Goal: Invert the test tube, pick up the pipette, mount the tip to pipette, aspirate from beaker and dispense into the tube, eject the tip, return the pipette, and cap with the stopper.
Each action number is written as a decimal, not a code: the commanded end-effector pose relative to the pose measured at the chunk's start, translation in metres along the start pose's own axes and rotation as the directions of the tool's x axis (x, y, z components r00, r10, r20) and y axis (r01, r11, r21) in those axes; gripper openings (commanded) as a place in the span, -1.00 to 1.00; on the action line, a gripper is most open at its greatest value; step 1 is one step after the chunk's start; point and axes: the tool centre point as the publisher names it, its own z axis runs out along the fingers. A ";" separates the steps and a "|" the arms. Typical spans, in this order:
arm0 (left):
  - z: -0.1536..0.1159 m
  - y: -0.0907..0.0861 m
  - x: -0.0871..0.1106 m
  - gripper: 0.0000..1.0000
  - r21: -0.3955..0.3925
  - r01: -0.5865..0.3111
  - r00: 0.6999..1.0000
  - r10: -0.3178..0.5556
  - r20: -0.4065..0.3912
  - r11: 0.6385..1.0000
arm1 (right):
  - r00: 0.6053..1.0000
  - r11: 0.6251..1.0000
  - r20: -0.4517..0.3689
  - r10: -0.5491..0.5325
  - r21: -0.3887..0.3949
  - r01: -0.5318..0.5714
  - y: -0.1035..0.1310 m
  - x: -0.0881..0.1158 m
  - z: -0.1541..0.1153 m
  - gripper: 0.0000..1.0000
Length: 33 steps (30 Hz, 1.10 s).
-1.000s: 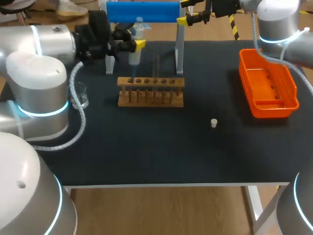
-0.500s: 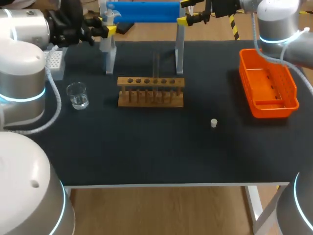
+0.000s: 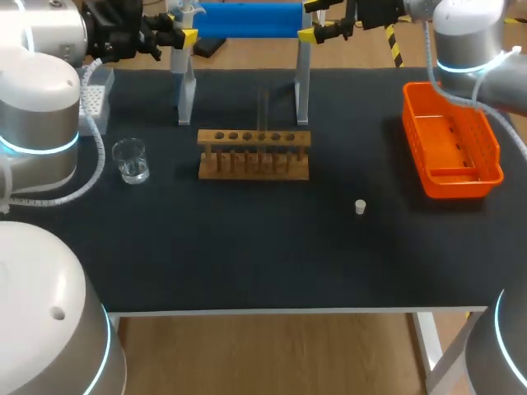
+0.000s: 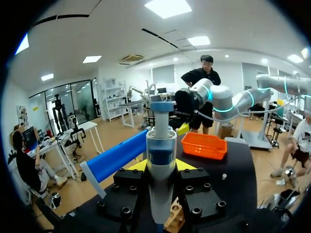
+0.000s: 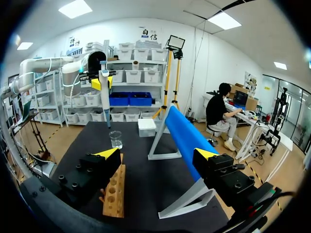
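Observation:
My left gripper (image 3: 182, 38) is at the table's far left, by the blue stand, shut on the white and blue pipette (image 3: 183, 15), which it holds upright. In the left wrist view the pipette (image 4: 161, 160) stands between the yellow fingers. The right wrist view shows that pipette (image 5: 104, 92) hanging above the beaker (image 5: 115, 139). The glass beaker (image 3: 130, 160) stands left of the wooden rack (image 3: 254, 154), from which a thin tube (image 3: 263, 107) sticks up. A small white stopper (image 3: 360, 206) lies to the right. My right gripper (image 3: 310, 20) is open at the stand's right end.
A white tip box (image 3: 94, 99) sits at the far left edge. The blue stand (image 3: 240, 20) spans the back of the table behind the rack. An orange basket (image 3: 450, 140) stands at the right. My right gripper (image 5: 156, 154) is beside the blue bar's right end.
My left arm has carried the pipette from above the rack's left end to the left and back, near the stand's left leg. The right arm has not moved.

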 end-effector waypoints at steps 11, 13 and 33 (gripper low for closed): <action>-0.001 0.000 0.000 -1.00 0.000 0.000 1.000 0.000 -0.002 1.000 | 1.000 1.000 -0.004 0.000 0.002 0.000 0.000 -0.001 -0.001 1.00; 0.010 0.002 -0.005 -1.00 -0.022 -0.006 1.000 0.006 0.011 1.000 | 1.000 1.000 -0.004 0.000 0.002 0.000 0.000 -0.001 -0.001 1.00; 0.045 0.021 -0.048 -1.00 -0.089 0.104 0.959 -0.076 0.273 0.991 | 1.000 1.000 -0.004 0.000 0.002 0.000 0.000 -0.001 -0.001 1.00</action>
